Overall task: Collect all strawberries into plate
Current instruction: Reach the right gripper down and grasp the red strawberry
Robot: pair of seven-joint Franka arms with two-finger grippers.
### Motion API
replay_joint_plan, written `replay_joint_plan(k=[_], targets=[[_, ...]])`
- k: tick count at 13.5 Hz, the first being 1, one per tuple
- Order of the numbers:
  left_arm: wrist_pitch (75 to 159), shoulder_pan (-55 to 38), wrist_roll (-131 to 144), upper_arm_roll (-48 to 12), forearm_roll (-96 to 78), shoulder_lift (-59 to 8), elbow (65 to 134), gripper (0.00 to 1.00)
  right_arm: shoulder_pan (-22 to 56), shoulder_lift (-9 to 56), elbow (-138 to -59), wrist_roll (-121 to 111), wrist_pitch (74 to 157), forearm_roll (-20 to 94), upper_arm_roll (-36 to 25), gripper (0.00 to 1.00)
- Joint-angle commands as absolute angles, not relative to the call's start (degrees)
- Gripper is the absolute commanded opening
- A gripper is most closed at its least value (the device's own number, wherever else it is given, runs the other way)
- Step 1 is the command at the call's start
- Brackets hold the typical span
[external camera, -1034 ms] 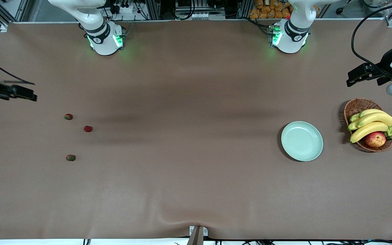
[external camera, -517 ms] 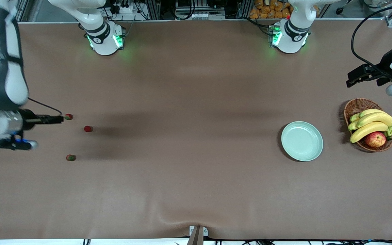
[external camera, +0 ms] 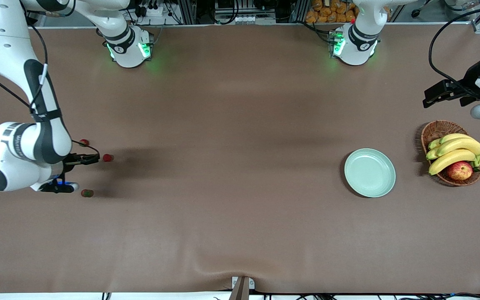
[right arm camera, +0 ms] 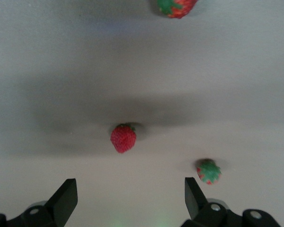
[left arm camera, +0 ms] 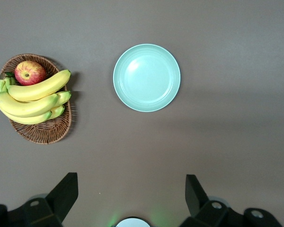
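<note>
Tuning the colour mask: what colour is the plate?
Pale mint green, plain; clearest in the left wrist view: plate.

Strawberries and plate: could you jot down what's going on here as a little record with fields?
strawberries: three, on the table at the right arm's end, none picked up
plate: mint green, nothing in it, near the left arm's end
basket: wicker, beside the plate, holding bananas and an apple
right gripper: open, over the strawberries
left gripper: open, waiting above the basket end
</note>
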State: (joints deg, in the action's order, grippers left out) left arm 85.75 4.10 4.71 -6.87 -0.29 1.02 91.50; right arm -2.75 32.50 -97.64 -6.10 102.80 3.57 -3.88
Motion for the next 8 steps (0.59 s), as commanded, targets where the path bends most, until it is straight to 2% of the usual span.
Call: replay_joint_plan(k=[1,8], targets=[[86.22,4.22,3.69,-7.12,0.09,1.06,91.58,1.00,-1.93,32.34,-101.77,-6.68,106.52,4.04,-3.78,1.00],[86.40,4.48,3.69,-7.12,0.09,1.14,91.58,1.00,-1.41,37.70,-101.87,-6.68,112.41,4.04,-3.78,1.00]])
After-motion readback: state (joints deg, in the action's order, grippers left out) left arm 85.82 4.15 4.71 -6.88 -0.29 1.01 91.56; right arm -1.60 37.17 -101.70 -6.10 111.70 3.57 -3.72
